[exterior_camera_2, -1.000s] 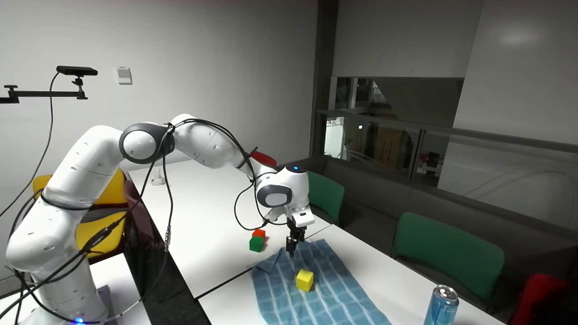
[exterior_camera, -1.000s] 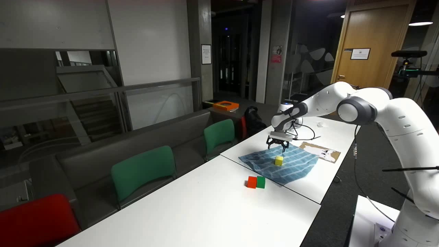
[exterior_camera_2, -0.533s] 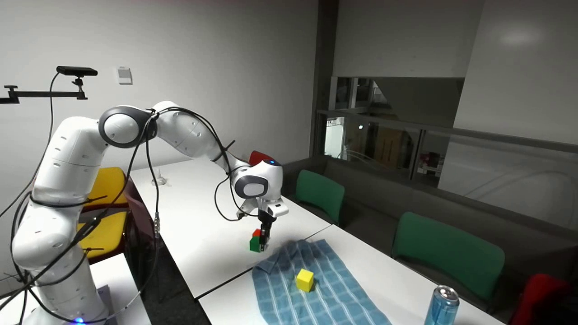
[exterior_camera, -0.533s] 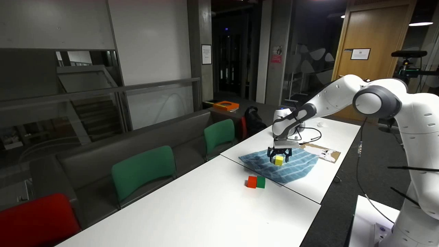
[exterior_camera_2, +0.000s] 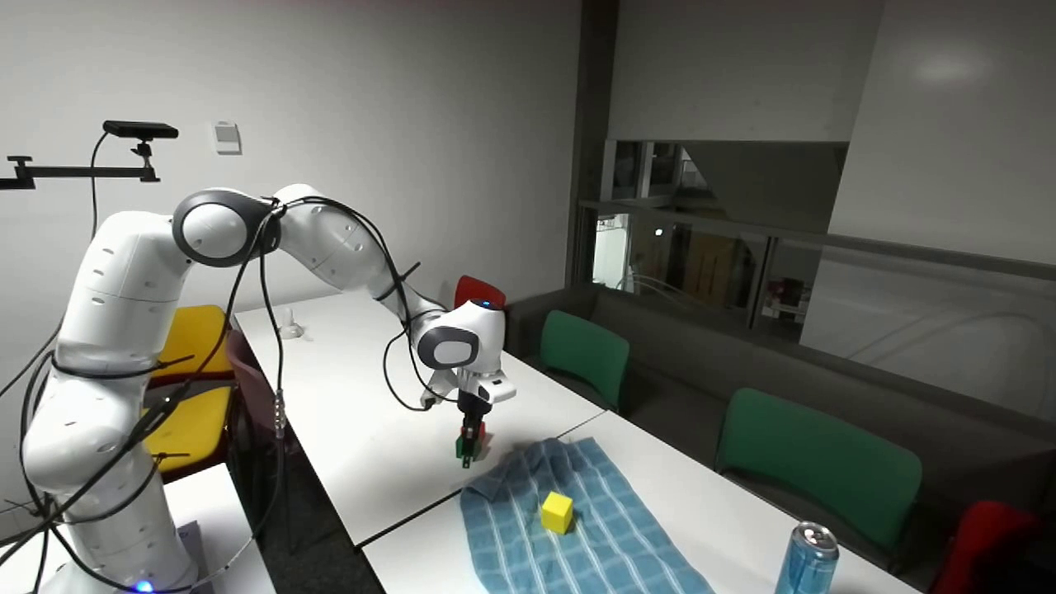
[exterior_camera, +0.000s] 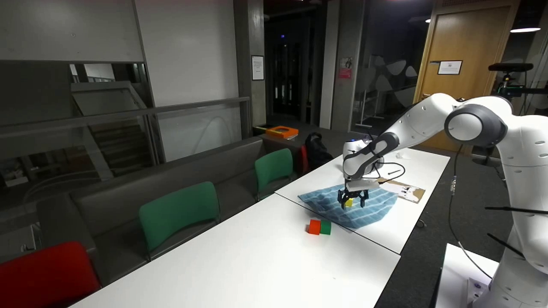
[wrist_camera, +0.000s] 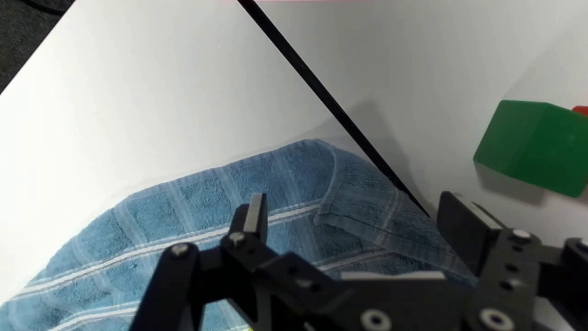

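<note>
Gripper [wrist_camera: 351, 202] hangs above the striped blue towel [wrist_camera: 183, 216] with its fingers wide apart and nothing clamped between them, seemingly high enough to clear the cloth. Below the gap lies the towel's folded corner [wrist_camera: 363, 197], turned back beside the dark seam [wrist_camera: 317, 87] of the bench [exterior_camera: 239, 256]. In both exterior views the towel carries a yellow cube [exterior_camera_2: 557, 512], probably steady because its flat base rests on spread fabric. A red cube [exterior_camera: 314, 226] and a green cube [exterior_camera: 326, 227] stand side by side, nearer than the towel's left part in an exterior view, likely stable on the hard top. Right of the towel, in an exterior view, stands an upright can [exterior_camera_2: 807, 565].
</note>
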Robot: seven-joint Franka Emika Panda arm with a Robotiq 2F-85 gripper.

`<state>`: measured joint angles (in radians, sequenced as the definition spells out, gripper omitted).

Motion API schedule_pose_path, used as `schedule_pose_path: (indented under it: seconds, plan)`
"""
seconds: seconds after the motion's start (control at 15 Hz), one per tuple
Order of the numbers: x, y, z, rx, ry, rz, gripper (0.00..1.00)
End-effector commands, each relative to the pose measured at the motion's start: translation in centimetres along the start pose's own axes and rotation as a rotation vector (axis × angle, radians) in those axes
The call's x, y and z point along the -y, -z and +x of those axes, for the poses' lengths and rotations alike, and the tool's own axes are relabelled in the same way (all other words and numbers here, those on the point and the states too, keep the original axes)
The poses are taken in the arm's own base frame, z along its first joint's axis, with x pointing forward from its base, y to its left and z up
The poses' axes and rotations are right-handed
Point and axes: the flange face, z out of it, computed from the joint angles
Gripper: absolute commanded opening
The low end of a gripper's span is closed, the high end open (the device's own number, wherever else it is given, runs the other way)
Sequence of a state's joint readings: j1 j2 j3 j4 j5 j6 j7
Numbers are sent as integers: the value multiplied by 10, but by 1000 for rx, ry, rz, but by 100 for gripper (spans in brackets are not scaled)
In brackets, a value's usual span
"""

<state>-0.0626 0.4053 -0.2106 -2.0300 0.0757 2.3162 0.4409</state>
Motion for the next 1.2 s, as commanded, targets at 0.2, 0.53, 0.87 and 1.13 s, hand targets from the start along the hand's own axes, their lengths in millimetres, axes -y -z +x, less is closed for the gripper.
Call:
schedule_pose_path:
  seconds: [0.2,0.53,0.87,1.13]
  plan:
    - [19,0,-3,-71,163,-124,100]
    - [60,5,-14,-152,407,-243,100]
    - [85,5,-26,-219,660,-262,100]
    - [92,1,-32,-264,861,-263,100]
